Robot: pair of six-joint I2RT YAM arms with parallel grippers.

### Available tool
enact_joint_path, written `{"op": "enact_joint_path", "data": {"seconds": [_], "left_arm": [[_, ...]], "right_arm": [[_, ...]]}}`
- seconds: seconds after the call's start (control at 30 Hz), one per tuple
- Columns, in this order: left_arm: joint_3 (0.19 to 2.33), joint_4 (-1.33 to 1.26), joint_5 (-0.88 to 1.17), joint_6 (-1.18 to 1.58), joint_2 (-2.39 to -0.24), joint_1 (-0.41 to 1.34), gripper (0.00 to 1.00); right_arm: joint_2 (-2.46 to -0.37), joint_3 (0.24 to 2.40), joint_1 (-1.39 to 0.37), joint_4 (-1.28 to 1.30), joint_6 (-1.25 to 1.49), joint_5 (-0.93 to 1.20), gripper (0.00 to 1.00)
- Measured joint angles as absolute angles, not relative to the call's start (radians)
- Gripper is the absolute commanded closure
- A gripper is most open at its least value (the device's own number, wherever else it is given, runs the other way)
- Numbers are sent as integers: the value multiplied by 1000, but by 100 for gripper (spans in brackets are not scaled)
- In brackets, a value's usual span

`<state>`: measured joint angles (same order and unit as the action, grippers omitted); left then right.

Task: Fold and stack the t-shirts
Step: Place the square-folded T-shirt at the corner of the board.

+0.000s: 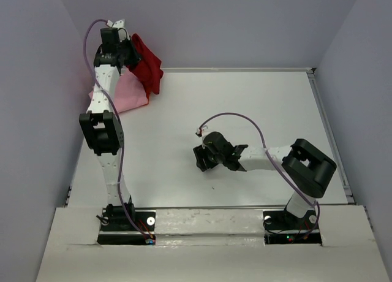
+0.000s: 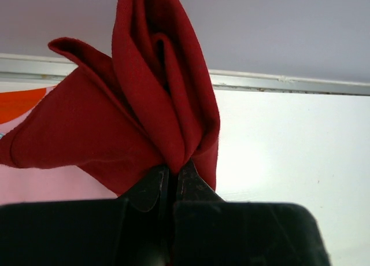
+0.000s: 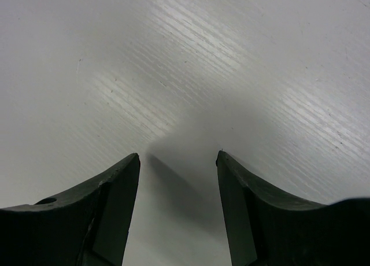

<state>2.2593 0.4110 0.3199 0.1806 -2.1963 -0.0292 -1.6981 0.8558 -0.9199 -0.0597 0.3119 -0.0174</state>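
My left pincer is closed tight on a gathered fold of the crimson shirt, the cloth pinched between both fingertips. In the left wrist view the shirt stands up from the pinch toward 12 o'clock in long creased folds, with one lobe spreading to 9 o'clock. Behind it, the pink shirt fills the 8 o'clock corner and an orange patch of its print shows at the 9 o'clock edge. The white table runs off at 3 o'clock up to the grey wall. In the top view, my left pincer is stretched to the table's 11 o'clock corner. The crimson shirt is bunched at 4 o'clock of it, and the pink shirt lies flat on the table just toward 6 o'clock. Whether the crimson cloth rests on the pink I cannot tell. My right pincer stands half open and holds nothing. Its fingers hang close over bare table. From above, the right pincer sits near the table's middle and points toward 8 o'clock, well apart from the shirts, with a purple cable looping over its wrist.
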Motion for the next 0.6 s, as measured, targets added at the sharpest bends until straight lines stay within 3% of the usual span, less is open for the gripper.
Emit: {"op": "enact_joint_path", "data": {"seconds": [0.4,0.6], "left_arm": [[2231,417,322,180,-2183,-44,100],[2032,409,307,176,-2090,-70,100]], "right_arm": [[-1724,879,-931,-75,314,-7,39],[-1748,907,-931,-75,313,1,39]]}}
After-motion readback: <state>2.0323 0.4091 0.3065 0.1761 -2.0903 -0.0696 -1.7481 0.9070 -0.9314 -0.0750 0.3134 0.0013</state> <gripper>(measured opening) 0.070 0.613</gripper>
